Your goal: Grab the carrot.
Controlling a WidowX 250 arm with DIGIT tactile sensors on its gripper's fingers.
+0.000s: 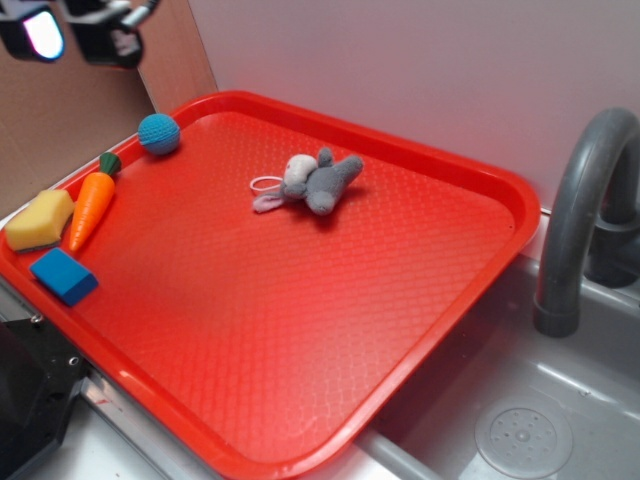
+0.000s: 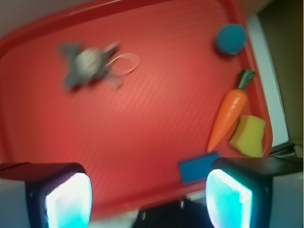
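We see a red tray [image 1: 420,290] resting partly over the rim of a grey sink [image 1: 560,420], with a grey faucet [image 1: 580,220] rising at the sink's right side. The carrot [image 1: 88,208] lies along the tray's left edge, its dark green stub pointing toward the far left corner and its orange tip pointing toward the near side. Touching or nearly touching its left flank is a yellow sponge wedge [image 1: 38,220], pressed against the tray's left rim. Just beside the carrot's tip sits a blue block [image 1: 64,275], also near the left rim. A teal ball [image 1: 159,133] sits near the far left corner, a little beyond the carrot's green end. A small grey and white stuffed animal [image 1: 315,183] with a thin white loop lies around the middle of the tray's far half, well apart from the carrot.

The gripper [image 1: 80,30] hangs high above the tray's far left corner, clear of everything on it. In the wrist view we look down between its two fingers [image 2: 61,197], which stand wide apart with nothing between them; the carrot [image 2: 229,114] appears to the right of centre there, with the sponge wedge [image 2: 249,135] beside it and the blue block [image 2: 197,167] at its tip, partly hidden behind the right finger.
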